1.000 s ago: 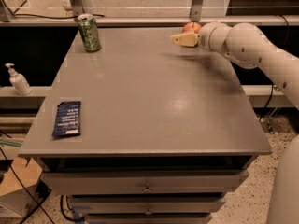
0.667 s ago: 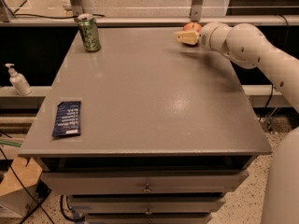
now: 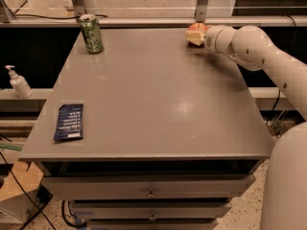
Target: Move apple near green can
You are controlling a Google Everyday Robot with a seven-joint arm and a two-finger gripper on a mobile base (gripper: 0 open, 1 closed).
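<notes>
Where a low ledge [image 3: 9,94] ran beside the bench's left side, a white pump bottle [image 3: 18,83] stood upright, apart from everything else; to its right the grey bench [image 3: 153,104] filled the middle of the view, with drawers [image 3: 151,186] stacked beneath its front edge. Near the front left corner of the bench a flat dark-blue packet [image 3: 69,122] lay face up, its long side running roughly along the left edge; well behind it, at the back left corner, the green can [image 3: 91,33] stood upright with its silver top showing, close to the rear edge. Most of the bench top between the can and the right side was bare grey surface with a dull sheen.

Across the back of the bench, towards the right rear corner, the red-orange apple [image 3: 197,28] sat at the tip of the gripper [image 3: 195,35]; the jaws were still closing around the apple, one pale finger [image 3: 194,38] showing across its near side. Whether the apple touched the bench or hung just above it could not be told. The apple was well apart from the green can, with most of the bench's width between them. Behind the gripper the white arm [image 3: 259,51] reached in from the right, sloping down past the bench's right edge; the robot's pale body [image 3: 285,181] rose at the lower right.
</notes>
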